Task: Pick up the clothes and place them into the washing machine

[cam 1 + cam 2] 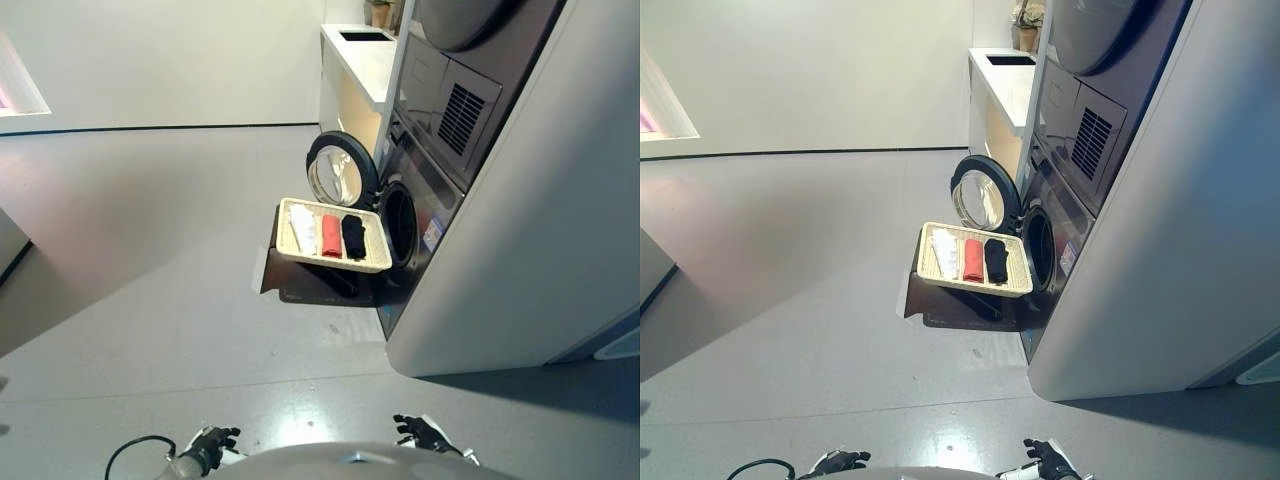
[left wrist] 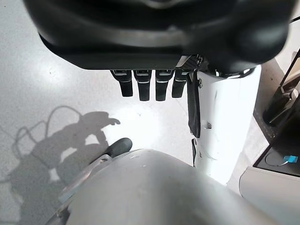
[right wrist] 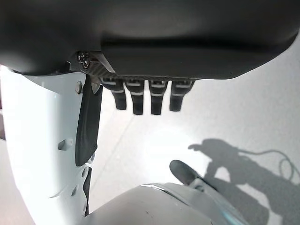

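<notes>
A cream basket (image 1: 287, 228) rests on a dark stand (image 1: 312, 284) in front of the washing machine (image 1: 432, 215). Three folded clothes lie side by side in it: white (image 1: 302, 230), red (image 1: 331, 235) and black (image 1: 353, 236). The machine's round door (image 1: 340, 171) is swung open toward the left, and the dark drum opening (image 1: 400, 222) shows just past the basket. My left hand (image 1: 210, 445) and right hand (image 1: 425, 432) hang low at my sides, far from the basket. Both are open and empty, their fingers (image 2: 147, 86) (image 3: 145, 99) relaxed over the floor.
A second appliance (image 1: 455, 95) is stacked above the washer in a tall grey-white cabinet (image 1: 540, 250). A white counter (image 1: 365, 55) stands behind the door against the back wall. Grey floor stretches between me and the basket.
</notes>
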### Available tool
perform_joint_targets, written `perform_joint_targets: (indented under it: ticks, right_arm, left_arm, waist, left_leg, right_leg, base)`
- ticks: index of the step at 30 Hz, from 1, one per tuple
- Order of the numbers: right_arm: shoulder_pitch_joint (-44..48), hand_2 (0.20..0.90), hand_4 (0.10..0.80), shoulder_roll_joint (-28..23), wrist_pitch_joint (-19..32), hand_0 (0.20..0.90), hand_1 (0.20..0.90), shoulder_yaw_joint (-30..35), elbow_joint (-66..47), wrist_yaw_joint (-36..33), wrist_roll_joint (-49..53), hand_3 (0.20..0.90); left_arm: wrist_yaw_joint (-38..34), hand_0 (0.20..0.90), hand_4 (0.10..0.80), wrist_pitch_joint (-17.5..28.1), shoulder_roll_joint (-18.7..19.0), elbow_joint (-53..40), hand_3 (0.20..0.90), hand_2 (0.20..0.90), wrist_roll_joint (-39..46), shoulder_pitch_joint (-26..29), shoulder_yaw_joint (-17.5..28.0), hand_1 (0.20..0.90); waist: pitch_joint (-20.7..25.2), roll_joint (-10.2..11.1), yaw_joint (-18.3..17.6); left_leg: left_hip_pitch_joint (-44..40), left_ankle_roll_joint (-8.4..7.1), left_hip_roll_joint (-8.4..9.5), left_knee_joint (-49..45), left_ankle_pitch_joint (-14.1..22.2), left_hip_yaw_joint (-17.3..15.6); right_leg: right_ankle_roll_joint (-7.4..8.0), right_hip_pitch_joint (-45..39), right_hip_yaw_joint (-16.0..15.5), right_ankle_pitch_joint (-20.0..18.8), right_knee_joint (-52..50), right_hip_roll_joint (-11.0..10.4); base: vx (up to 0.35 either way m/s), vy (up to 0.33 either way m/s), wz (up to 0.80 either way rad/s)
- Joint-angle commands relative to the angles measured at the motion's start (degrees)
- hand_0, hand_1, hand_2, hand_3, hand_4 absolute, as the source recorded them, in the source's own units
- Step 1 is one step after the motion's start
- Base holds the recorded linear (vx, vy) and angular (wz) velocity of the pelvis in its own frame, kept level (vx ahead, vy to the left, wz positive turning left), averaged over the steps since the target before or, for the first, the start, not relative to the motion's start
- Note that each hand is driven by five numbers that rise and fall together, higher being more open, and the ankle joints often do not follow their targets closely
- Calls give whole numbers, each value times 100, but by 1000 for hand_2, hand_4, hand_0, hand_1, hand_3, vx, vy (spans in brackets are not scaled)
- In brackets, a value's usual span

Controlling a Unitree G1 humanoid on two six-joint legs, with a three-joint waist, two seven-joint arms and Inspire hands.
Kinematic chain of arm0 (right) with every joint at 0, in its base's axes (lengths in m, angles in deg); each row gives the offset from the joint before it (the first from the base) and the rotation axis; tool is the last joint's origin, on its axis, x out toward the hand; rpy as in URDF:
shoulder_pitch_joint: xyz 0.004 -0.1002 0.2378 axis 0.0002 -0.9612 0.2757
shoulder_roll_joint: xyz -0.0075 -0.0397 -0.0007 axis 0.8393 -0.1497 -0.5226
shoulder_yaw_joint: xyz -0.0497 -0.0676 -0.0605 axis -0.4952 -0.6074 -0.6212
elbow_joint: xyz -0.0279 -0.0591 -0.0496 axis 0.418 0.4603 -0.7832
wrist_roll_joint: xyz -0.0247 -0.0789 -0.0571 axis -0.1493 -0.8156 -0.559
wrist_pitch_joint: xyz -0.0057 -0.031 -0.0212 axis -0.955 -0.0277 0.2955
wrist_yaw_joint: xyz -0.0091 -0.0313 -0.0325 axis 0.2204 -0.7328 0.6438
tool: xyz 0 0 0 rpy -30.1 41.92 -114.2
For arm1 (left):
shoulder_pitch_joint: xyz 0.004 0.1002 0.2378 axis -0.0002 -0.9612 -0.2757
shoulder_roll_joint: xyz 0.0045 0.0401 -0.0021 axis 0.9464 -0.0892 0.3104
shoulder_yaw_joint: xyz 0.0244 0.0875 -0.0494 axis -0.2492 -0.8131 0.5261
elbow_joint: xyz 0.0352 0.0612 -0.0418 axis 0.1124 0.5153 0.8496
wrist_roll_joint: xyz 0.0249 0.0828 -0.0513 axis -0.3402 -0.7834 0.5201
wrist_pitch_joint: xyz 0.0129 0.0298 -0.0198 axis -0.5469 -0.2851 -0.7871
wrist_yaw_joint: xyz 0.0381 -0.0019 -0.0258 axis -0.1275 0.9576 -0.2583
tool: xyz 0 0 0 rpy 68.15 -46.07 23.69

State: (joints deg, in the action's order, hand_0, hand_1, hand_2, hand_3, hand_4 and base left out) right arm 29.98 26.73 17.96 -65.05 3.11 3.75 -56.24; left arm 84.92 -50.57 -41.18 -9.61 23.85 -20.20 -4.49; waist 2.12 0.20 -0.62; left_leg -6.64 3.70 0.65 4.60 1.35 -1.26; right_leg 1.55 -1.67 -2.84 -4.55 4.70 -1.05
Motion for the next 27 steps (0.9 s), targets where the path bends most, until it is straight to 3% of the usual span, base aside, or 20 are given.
perform_joint_targets:
  ticks: [1, 27]
  right_arm:
    - [117, 900, 800, -88, 5, 900, 900, -341, 185, 90, -144, 900]
    - [120, 900, 800, -107, -42, 900, 900, -343, -31, 142, -195, 900]
  left_arm:
    - [-39, 900, 800, 137, -72, 280, 900, 900, -155, 310, 28, 900]
    - [-46, 900, 800, 113, -33, 313, 900, 900, -44, 334, 87, 900]
  waist:
    - [13, 235, 43]
    - [-46, 301, 33]
  left_leg:
    - [177, -452, 79, 40, -19, 141]
    - [245, -358, 156, 40, 38, 48]
  right_leg:
    - [331, -302, 71, 274, -15, -78]
    - [397, -167, 180, 227, -64, -140]
  base:
    - [0, 0, 0]
    - [6, 6, -1]
